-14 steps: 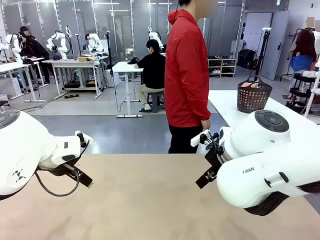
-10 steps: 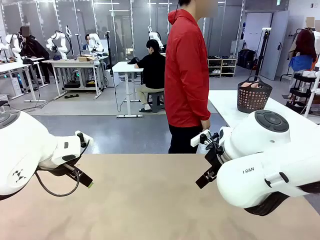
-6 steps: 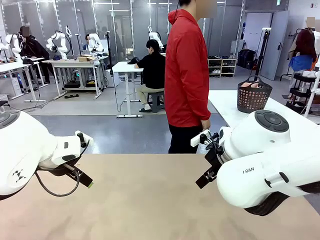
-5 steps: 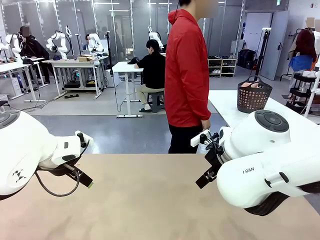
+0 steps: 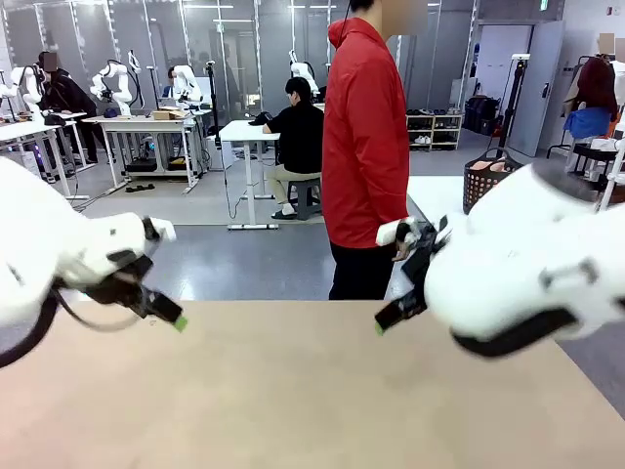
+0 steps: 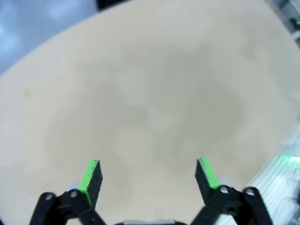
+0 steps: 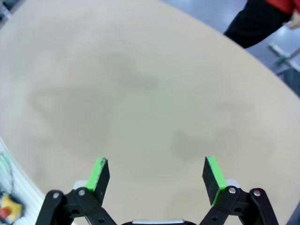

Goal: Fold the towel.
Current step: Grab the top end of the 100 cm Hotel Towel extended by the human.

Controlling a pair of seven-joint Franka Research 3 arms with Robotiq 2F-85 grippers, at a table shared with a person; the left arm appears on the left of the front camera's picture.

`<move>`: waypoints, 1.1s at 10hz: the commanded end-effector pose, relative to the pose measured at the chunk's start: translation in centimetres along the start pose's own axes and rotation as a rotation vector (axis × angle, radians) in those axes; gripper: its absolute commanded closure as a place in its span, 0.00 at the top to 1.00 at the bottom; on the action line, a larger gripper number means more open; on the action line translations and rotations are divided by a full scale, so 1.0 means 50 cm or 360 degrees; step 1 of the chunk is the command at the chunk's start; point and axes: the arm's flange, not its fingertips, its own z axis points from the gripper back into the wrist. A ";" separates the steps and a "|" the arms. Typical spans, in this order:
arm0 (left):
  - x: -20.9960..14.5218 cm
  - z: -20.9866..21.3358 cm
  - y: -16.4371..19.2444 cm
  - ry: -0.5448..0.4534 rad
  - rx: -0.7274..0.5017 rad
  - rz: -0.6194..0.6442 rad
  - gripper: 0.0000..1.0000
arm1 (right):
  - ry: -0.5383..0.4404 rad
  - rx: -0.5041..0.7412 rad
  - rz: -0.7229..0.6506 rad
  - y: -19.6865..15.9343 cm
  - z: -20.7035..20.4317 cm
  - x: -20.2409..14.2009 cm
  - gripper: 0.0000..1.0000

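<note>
The towel [image 5: 485, 166] shows as a bit of salmon-pink cloth in the top of a dark basket [image 5: 480, 193] on the far right table, half hidden behind my right arm. My left gripper [image 5: 176, 319] hangs open above the left part of the tan table [image 5: 293, 410]. In the left wrist view its green pads [image 6: 91, 178] stand wide apart over bare tabletop. My right gripper [image 5: 383, 325] is open above the table's far right part. The right wrist view shows its pads [image 7: 213, 176] spread over bare table, nothing between them.
A person in a red jacket [image 5: 363, 137] stands at the far edge of the table, side-on, one hand [image 5: 400, 242] hanging down. Their dark trouser leg [image 7: 258, 21] shows beyond the table edge in the right wrist view.
Both arms have lifted and are blurred with motion. Each gripper now sits higher above the table. Both stay open. The person has not moved.
</note>
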 end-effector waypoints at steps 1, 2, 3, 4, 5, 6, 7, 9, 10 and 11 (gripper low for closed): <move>0.014 0.122 0.091 0.0093 -0.0387 0.0217 1.00 | 0.0009 0.0273 -0.0104 -0.082 0.123 0.013 1.00; 0.006 0.166 0.123 0.0066 -0.0663 0.0303 1.00 | 0.0015 0.0487 -0.0155 -0.111 0.178 0.008 1.00; -0.017 0.208 0.165 0.0038 -0.0937 0.0366 1.00 | 0.0008 0.0706 -0.0227 -0.151 0.232 -0.012 1.00; -0.045 0.236 0.206 0.0014 -0.1120 0.0403 1.00 | -0.0032 0.0901 -0.0306 -0.191 0.268 -0.038 1.00; -0.080 0.258 0.249 -0.0049 -0.1277 0.0439 1.00 | -0.0059 0.1059 -0.0378 -0.234 0.292 -0.073 1.00; -0.121 0.276 0.292 -0.0113 -0.1397 0.0499 1.00 | -0.0107 0.1170 -0.0456 -0.275 0.314 -0.114 1.00; -0.171 0.292 0.340 -0.0220 -0.1503 0.0594 1.00 | -0.0193 0.1294 -0.0536 -0.319 0.337 -0.162 1.00; -0.250 0.309 0.406 -0.0369 -0.1587 0.0712 1.00 | -0.0324 0.1406 -0.0627 -0.373 0.367 -0.242 1.00; -0.286 0.322 0.429 -0.0436 -0.1583 0.0747 1.00 | -0.0401 0.1429 -0.0665 -0.391 0.381 -0.277 1.00; -0.322 0.340 0.454 -0.0511 -0.1583 0.0776 1.00 | -0.0446 0.1420 -0.0709 -0.407 0.390 -0.313 1.00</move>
